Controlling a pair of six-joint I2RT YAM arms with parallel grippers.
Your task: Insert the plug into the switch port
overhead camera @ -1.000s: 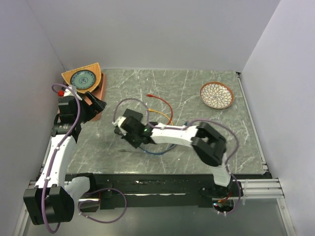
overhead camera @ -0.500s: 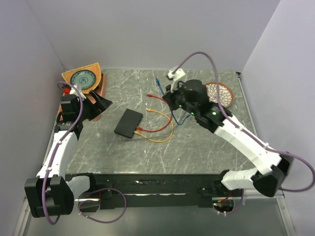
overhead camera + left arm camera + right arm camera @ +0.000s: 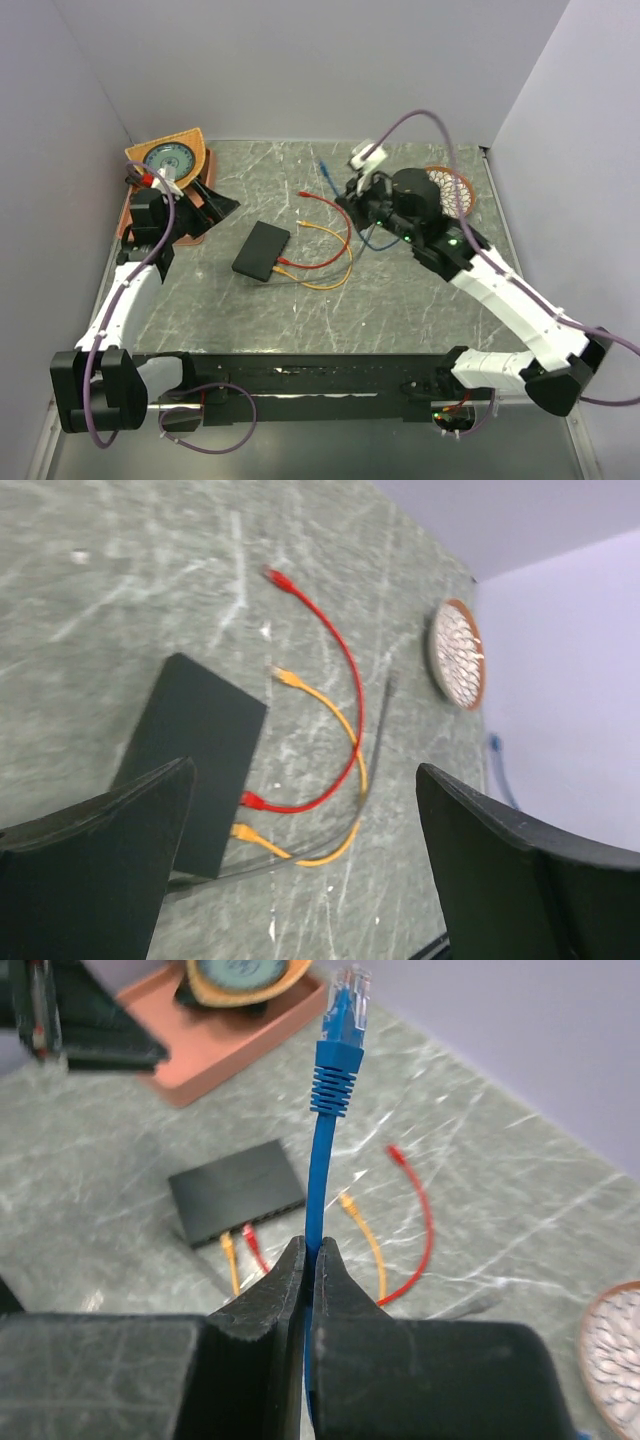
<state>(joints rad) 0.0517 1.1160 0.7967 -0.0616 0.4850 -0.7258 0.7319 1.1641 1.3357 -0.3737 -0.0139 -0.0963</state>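
The blue plug (image 3: 346, 995) stands upright on its blue cable (image 3: 320, 1150), well above the table, and my right gripper (image 3: 312, 1250) is shut on that cable a little below it. From above, the right gripper (image 3: 347, 200) hangs behind and to the right of the flat black switch (image 3: 260, 250), apart from it. The switch port row (image 3: 255, 1218) holds a red plug (image 3: 248, 1232) and an orange plug (image 3: 226, 1243). My left gripper (image 3: 214, 214) is open and empty by the orange tray, left of the switch (image 3: 190, 750).
The orange tray (image 3: 203, 180) with a round dial on it sits at the back left. A patterned plate (image 3: 462, 192) lies at the back right, partly behind my right arm. Red (image 3: 335, 215), orange (image 3: 340, 270) and grey (image 3: 375, 750) cables loop on the table right of the switch.
My right arm swung from over the switch up to the back right with the blue cable in its grip. The left gripper shifted slightly toward the tray.
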